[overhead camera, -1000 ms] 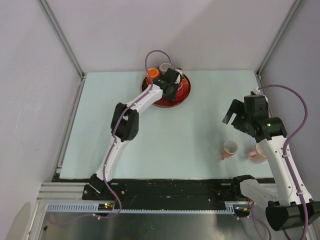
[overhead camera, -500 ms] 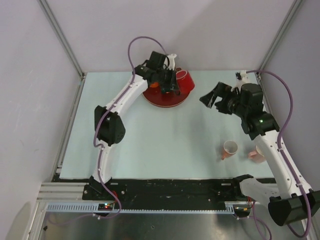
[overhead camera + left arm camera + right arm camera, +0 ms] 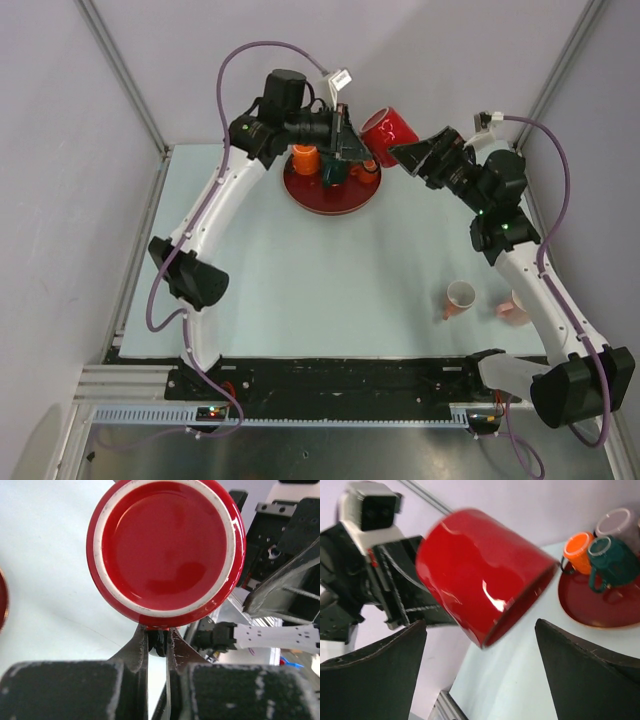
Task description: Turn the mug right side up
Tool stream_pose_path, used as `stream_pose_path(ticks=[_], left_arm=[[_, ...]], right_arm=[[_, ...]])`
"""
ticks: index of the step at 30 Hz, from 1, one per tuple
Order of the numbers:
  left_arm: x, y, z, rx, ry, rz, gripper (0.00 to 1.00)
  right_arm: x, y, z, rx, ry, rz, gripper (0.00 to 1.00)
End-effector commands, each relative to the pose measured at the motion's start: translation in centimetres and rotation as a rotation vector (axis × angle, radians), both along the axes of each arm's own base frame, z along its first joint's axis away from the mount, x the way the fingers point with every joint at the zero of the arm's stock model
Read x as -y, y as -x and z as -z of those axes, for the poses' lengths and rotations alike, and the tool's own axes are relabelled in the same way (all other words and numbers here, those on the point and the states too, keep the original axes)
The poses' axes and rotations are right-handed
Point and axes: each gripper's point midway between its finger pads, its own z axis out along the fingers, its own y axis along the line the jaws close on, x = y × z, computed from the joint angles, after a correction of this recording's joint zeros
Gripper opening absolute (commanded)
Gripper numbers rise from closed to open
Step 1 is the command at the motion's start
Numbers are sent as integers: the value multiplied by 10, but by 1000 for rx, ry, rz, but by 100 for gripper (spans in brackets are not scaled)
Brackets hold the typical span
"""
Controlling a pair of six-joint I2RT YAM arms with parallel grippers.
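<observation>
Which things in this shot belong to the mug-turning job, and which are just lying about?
In the job:
red mug, held in the air
left pincer, shut on it
right pincer, open, close beside it

Lying about:
red plate
orange mug, teal mug and pale mug on that plate
upright pink cup
second pink cup, partly hidden by the right arm
</observation>
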Motion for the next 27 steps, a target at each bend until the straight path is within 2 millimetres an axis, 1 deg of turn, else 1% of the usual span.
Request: stream_pose_path(ticks=[1,2,4,6,7,8,9,10,11,12,13,14,15,16,17,18,19,20,21,22,23,24,26,27], left_arm=[[5,43,-39,-8,101,125,0],[7,47,-39,-16,104,140,0],[11,56,-40,-22,110,172,0],[14,61,-38,-29,110,192,0],[14,60,-36,-27,106,192,0],[13,59,-33,-23,100,189,0],[12,55,-29,-21,91,180,0],[10,51,-21,-17,77,172,5],[5,44,-15,-6,58,144,20],[-1,37,-4,1,28,121,47],[-10,27,4,20,-2,77,67],[-20,16,17,37,-47,28,83],[-33,6,25,64,-84,-12,91],[-51,-6,34,86,-134,-81,95],[-68,-16,42,118,-186,-134,98],[-86,-28,56,141,-258,-206,99],[-106,-37,61,184,-321,-263,99],[-128,-46,68,211,-400,-346,99],[-149,-52,73,248,-475,-403,99],[-170,-58,79,267,-544,-460,100],[-184,-60,84,278,-592,-492,100],[-198,-62,89,277,-632,-525,100],[-219,-63,98,264,-683,-567,100],[-227,-64,101,255,-698,-585,100]], right_arm=[[-4,6,-55,184,-109,-36,93],[-6,6,-56,186,-124,-49,90],[-10,5,-59,189,-150,-76,79],[-15,7,-64,212,-159,-88,55],[-16,8,-66,225,-158,-85,37],[-14,7,-66,223,-154,-71,21],[-11,6,-65,218,-147,-53,11],[-7,3,-59,192,-127,-22,5],[-3,1,-53,165,-104,8,3],[2,-1,-45,135,-64,44,1],[6,-2,-36,105,-30,70,1],[9,-2,-23,61,24,97,0],[11,-1,-7,6,76,120,0],[10,3,4,-26,136,129,0],[11,6,23,-88,203,145,0],[12,9,35,-121,274,155,0],[9,17,54,-178,354,148,0],[-2,25,67,-211,425,114,0],[-7,36,83,-262,500,92,0],[-21,46,96,-293,568,40,0],[-28,59,113,-343,642,-5,0],[-42,72,128,-384,712,-62,0],[-58,97,156,-472,855,-148,0],[-62,107,172,-530,933,-175,0]])
